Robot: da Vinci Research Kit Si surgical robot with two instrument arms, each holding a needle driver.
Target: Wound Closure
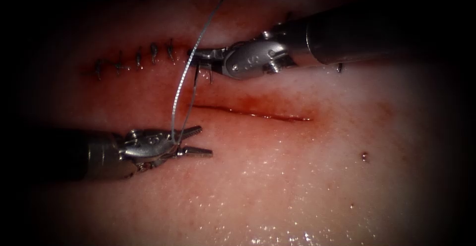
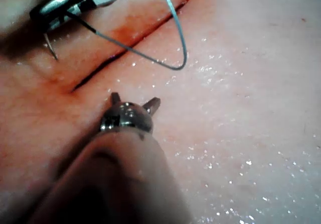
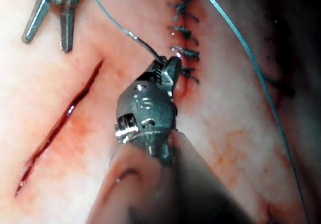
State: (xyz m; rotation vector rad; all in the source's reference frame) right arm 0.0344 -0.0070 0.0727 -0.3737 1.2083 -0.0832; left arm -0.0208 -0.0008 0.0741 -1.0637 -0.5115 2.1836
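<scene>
The tissue (image 1: 297, 176) has an open cut (image 1: 253, 113) and, up and left of it, a stitched line (image 1: 134, 58) with several stitches. My right tool (image 1: 194, 53) reaches in from the upper right to the stitched line's right end. Its jaws are shut on the needle (image 1: 204, 71), which hangs under them, out of the tissue. Thread (image 1: 179, 87) runs from the top down to my left tool (image 1: 206, 141), crosses the base of its open jaws and climbs back to the needle. The left tool holds nothing and sits left of the cut.
Red fluid stains the tissue around the cut (image 3: 60, 118) and along the stitched line (image 3: 183, 33). In the left wrist view the thread forms a loop (image 2: 175, 63) over the cut (image 2: 125, 45). A small dark spot (image 1: 365, 155) marks the tissue right of the cut.
</scene>
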